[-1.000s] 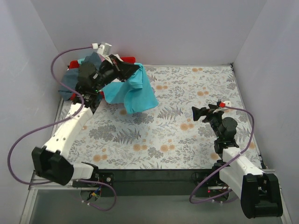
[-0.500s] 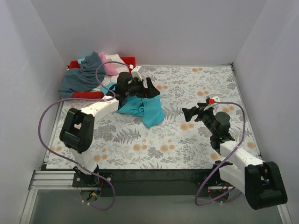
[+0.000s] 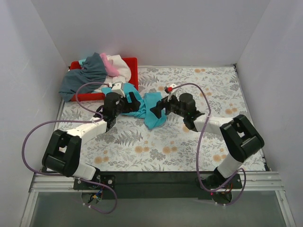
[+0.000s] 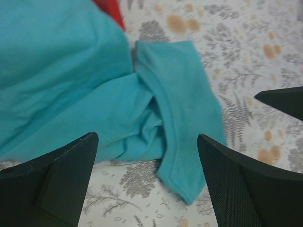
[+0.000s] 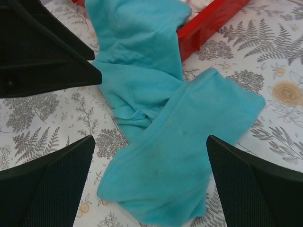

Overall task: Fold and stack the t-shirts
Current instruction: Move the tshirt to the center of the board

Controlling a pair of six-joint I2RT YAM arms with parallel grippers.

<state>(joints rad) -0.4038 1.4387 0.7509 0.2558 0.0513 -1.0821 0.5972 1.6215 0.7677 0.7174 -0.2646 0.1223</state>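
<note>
A bright turquoise t-shirt (image 3: 152, 114) lies crumpled on the floral table just in front of the red tray (image 3: 133, 65), one edge still against the tray. My left gripper (image 3: 132, 102) hovers over the shirt's left part, open and holding nothing. In the left wrist view the left gripper (image 4: 147, 142) spans the bunched cloth (image 4: 94, 71). My right gripper (image 3: 157, 109) faces it from the right, also open, above the shirt's lower flap (image 5: 180, 142). Grey (image 3: 85, 76), pink (image 3: 110, 66) and white (image 3: 121, 67) t-shirts are heaped in the tray.
The red tray stands at the back left corner, against the wall. The two grippers are close together, nearly tip to tip over the shirt. The left gripper's fingers (image 5: 42, 52) show in the right wrist view. White walls close in the table on three sides.
The left gripper carried the turquoise shirt off the tray, lowered it to the table and opened, letting it go. The right arm swung left across the table to the shirt.
</note>
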